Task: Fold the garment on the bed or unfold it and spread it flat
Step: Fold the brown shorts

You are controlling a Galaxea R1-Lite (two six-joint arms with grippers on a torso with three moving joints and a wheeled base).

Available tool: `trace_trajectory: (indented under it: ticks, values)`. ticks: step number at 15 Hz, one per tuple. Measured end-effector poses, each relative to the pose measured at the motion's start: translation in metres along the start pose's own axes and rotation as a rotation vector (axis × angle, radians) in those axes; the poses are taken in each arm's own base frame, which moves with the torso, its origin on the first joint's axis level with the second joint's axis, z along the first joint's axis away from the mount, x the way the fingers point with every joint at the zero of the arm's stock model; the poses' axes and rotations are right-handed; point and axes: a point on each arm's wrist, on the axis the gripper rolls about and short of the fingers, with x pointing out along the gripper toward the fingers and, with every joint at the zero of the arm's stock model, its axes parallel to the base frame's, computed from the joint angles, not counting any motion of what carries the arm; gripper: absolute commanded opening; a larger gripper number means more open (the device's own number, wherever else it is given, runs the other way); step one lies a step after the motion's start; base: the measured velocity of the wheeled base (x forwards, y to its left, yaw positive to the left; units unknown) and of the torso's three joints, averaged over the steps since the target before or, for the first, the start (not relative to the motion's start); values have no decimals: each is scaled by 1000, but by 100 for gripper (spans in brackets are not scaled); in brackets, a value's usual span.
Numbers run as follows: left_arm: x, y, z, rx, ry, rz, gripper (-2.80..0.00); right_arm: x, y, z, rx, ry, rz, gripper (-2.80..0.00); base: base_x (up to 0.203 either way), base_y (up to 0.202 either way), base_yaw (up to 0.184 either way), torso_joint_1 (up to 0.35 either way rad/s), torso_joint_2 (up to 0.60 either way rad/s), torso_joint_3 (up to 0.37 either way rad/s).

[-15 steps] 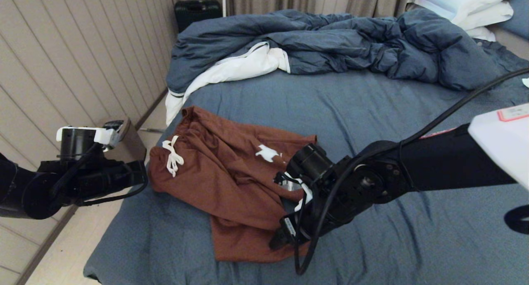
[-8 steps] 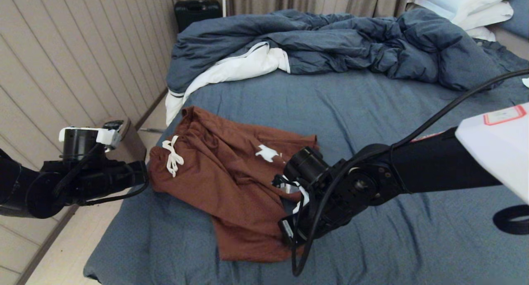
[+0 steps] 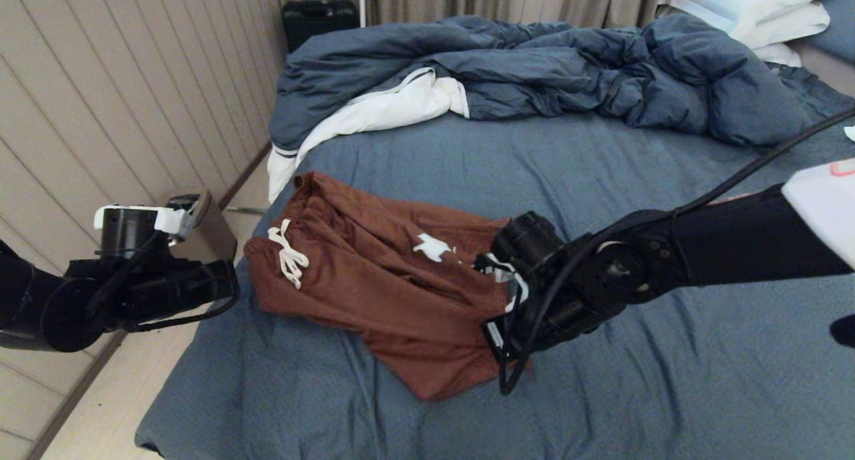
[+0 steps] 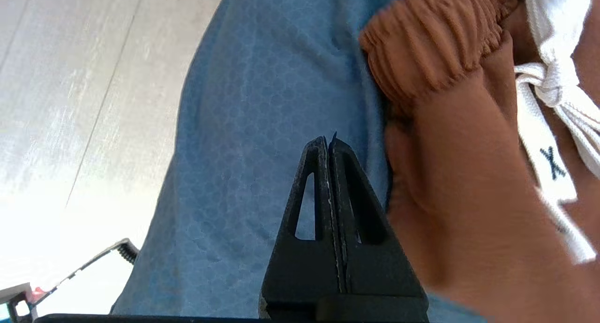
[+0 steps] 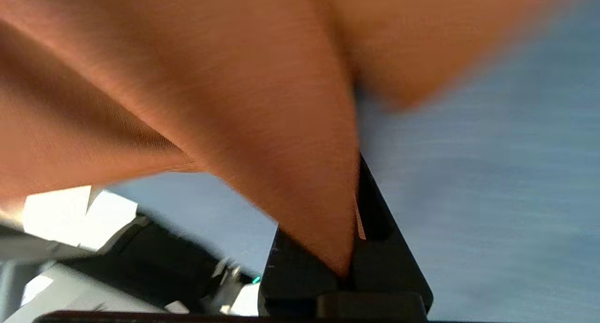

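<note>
The garment point(image 3: 374, 280) is brown shorts with a white drawstring point(image 3: 287, 256). It lies rumpled on the bed point(image 3: 601, 173), near the bed's left edge. The right gripper point(image 5: 349, 248) is pinched tight on a fold of the garment, at the end far from the waistband. The left gripper point(image 4: 328, 147) is closed with nothing in it. It hangs over the bed's left edge, just beside the waistband point(image 4: 422, 41). A blue duvet point(image 3: 534, 66) is bunched up at the far side.

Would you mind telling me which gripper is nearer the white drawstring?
Left. The left gripper hangs shut beside the waistband near the white drawstring; the right gripper is clamped on the shorts, farther away.
</note>
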Motion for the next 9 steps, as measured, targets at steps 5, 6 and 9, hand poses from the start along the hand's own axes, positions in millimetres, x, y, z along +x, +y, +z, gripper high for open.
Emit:
trace_trajectory:
  ticks: [5, 6, 9]
  values:
    - [0, 0, -1, 0, 3, 1, -280, -18, -64, 12, 77, -64, -89, -280, 0, 0, 0, 0, 0, 0]
    - [0, 0, -1, 0, 3, 1, -280, -21, -74, 14, 92, -75, -103, -280, 0, 0, 0, 0, 0, 0]
    - [-1, 0, -1, 0, 4, -1, -280, -30, -105, 20, 139, -112, -148, -280, 0, 0, 0, 0, 0, 0]
